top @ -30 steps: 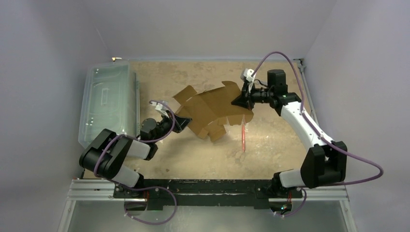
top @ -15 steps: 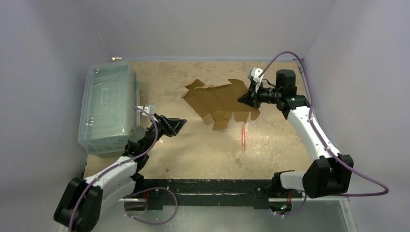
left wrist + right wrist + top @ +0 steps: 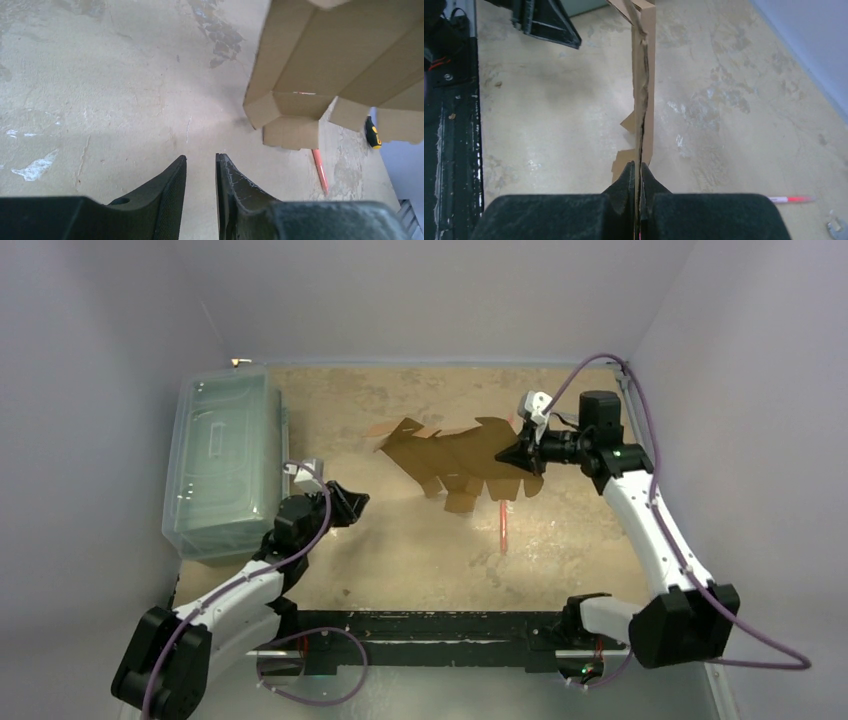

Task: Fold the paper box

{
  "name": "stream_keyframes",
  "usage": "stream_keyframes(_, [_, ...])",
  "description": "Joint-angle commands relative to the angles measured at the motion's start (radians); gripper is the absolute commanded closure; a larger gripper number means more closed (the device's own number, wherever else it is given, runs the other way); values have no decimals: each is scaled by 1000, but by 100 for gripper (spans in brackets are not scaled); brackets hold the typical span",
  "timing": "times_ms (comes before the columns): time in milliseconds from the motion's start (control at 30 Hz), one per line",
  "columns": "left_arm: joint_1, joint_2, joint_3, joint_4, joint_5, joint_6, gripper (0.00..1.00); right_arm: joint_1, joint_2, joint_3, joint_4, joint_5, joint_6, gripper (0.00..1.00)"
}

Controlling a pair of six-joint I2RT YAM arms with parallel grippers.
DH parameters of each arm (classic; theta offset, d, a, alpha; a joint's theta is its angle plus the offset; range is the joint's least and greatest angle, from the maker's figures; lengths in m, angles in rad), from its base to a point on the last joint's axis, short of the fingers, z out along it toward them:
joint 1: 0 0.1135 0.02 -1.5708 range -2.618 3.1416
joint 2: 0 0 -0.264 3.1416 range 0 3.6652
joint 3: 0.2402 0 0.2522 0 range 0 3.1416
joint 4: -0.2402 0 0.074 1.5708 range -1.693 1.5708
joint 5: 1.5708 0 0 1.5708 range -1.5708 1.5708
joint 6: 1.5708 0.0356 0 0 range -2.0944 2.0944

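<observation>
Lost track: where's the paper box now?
Top view: the paper box is held upright mid-table, its right edge pinched by the right gripper.

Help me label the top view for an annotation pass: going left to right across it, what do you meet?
bin → left gripper → box → right gripper, shut on the box's right end. The red pen lies level with that end, so it is left out.

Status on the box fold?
Right end effector shut on box edge, held upright, unfolded. Left end effector slightly open, empty. Red stick on table nearby.
</observation>
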Motion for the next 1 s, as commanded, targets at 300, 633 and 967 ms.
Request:
stream_keyframes(300, [5,-26,-55,461,249,110,74,-36,-254,-3,-39,-164,-52,100])
stream_keyframes(633, [-32,67,-160,670,329,-8,74,-35,-150,-115,190,-156,163,100])
stream_keyframes(967, [-85,239,-69,586,331,111,69,36,42,-110,187,-65,164,100])
